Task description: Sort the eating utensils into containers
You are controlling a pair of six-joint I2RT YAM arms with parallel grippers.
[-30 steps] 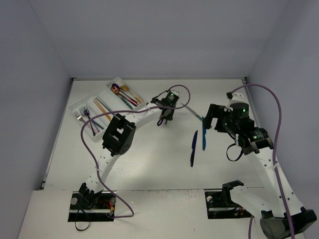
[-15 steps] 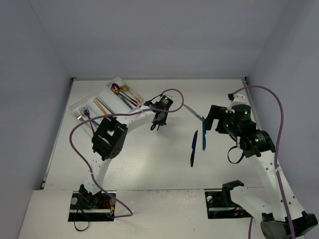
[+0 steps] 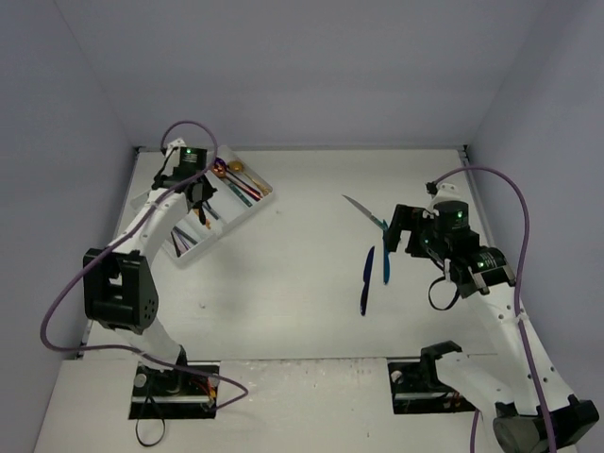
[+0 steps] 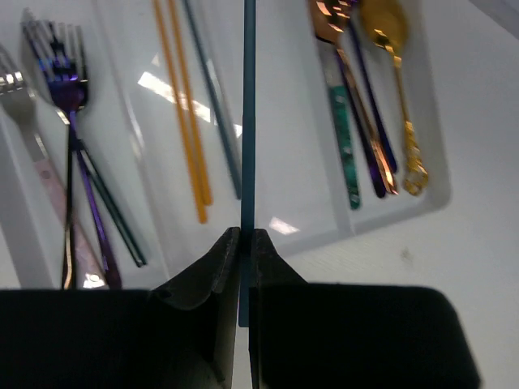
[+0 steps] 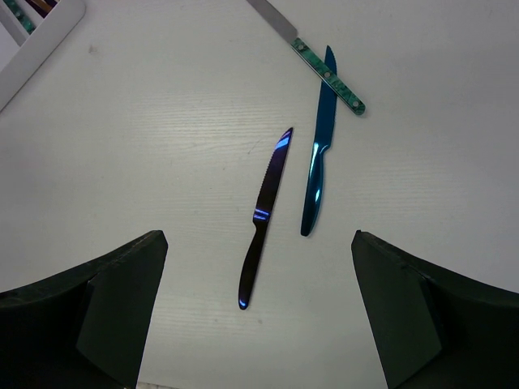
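The left gripper (image 4: 244, 235), jaws clamped on a teal chopstick (image 4: 249, 121), holds it nearly parallel to the orange chopsticks (image 4: 182, 121), over their tray (image 4: 357, 227) compartment.

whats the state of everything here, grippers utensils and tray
left gripper, shut on teal chopstick above the tray
right gripper, open, empty, above table
purple knife, flat on table
blue knife, flat on table
green-handled knife, flat on table
tray, holds forks, chopsticks, spoons in separate compartments
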